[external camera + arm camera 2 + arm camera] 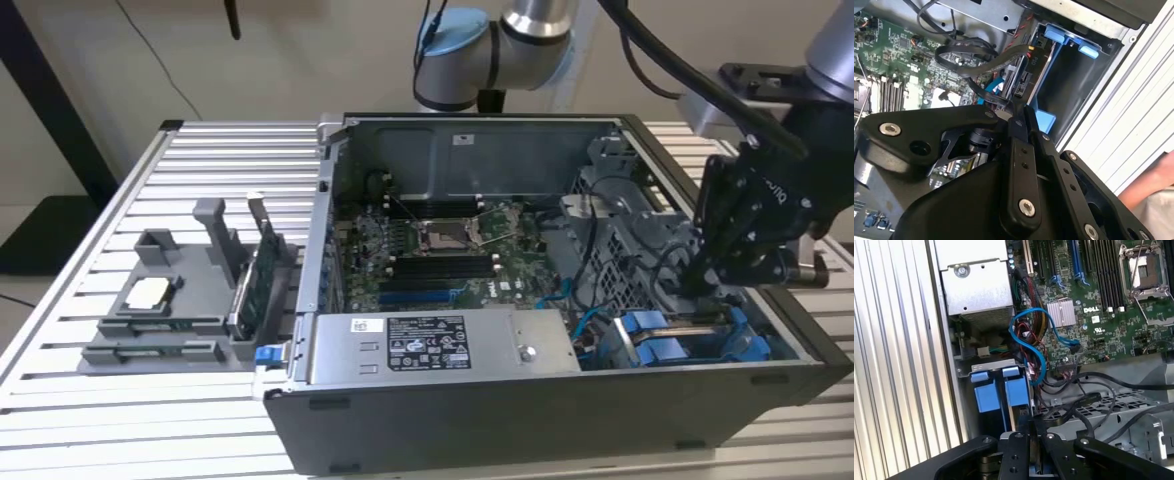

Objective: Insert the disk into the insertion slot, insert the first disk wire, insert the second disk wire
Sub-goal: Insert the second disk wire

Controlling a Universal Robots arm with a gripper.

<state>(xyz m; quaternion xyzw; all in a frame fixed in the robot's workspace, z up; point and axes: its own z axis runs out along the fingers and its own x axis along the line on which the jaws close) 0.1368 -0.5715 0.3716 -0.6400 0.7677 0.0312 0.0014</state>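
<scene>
The black, matte tool (703, 285) hung inside the open grey metal computer case (534, 420), its slim fingers (1021, 130) drawn together on a thin dark wire (979, 52) just above the insertion slot (1074, 85). The disk (1015, 412) sat edge-on in that bay between glossy blue plastic rails. The case stood on a ribbed aluminium desk (147, 190).

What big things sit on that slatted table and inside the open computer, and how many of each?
Open computer case: 1
Grey parts holder: 1
Motherboard: 1
Power-supply box: 1
Silver heatsink: 1
Total: 5
</scene>
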